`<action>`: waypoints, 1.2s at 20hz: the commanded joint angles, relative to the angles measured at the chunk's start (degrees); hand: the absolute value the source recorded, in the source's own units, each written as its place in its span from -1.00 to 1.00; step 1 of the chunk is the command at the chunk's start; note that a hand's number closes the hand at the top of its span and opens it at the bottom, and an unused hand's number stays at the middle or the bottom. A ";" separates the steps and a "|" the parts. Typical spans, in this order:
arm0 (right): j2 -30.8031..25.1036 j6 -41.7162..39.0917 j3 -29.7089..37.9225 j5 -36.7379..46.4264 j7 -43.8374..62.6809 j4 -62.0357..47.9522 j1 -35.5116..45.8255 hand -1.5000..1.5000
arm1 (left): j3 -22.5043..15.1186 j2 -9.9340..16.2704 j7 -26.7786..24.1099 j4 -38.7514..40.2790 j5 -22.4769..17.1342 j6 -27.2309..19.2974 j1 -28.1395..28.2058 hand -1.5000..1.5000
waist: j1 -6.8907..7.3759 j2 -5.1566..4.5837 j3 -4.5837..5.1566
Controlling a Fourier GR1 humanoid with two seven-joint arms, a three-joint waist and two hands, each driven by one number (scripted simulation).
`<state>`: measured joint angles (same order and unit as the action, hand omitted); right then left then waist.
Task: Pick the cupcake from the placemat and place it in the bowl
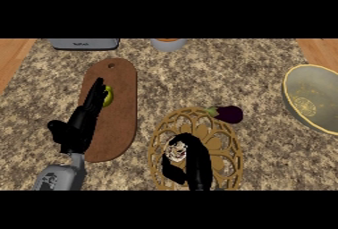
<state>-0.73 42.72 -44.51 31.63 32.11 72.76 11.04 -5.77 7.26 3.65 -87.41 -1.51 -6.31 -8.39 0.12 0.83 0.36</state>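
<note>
The right hand (pixel 188 161) curls its fingers round the cupcake (pixel 175 150) on the placemat (pixel 224 134), grasp under way; next, lift it right toward the bowl (pixel 315 100). Left hand (pixel 82 123) rests, fingers straight.

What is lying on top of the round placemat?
On the placemat lies the cupcake, with the right hand curled round it. The hand covers part of the cupcake.

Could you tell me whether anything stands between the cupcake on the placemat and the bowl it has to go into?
An eggplant lies just off the placemat's upper right edge, roughly on the way from the cupcake to the bowl. It lies low on the counter, so a lifted carry would probably pass over it. The right hand is already curled round the cupcake.
</note>
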 commanded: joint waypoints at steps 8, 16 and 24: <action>-10.80 -8.73 21.24 -15.25 -11.48 1.74 7.80 1.00 | 0.29 -1.33 2.76 0.85 1.87 -0.94 -3.40 0.00 | -0.19 -0.97 -0.43; -12.72 -3.53 22.52 -5.07 -12.72 10.81 11.01 1.00 | 0.51 -1.25 1.09 -1.94 1.96 -0.64 1.43 0.00 | -0.10 -0.59 -0.33; -14.80 -13.40 22.97 17.02 14.51 24.36 19.17 1.00 | 1.81 -0.77 0.21 1.62 2.11 0.34 -1.32 0.00 | -0.94 -0.47 -0.24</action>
<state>-14.57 35.19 -22.56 40.98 36.13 91.25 26.23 -4.52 6.31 3.92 -87.46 0.04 -5.92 -7.82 -0.51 0.33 0.09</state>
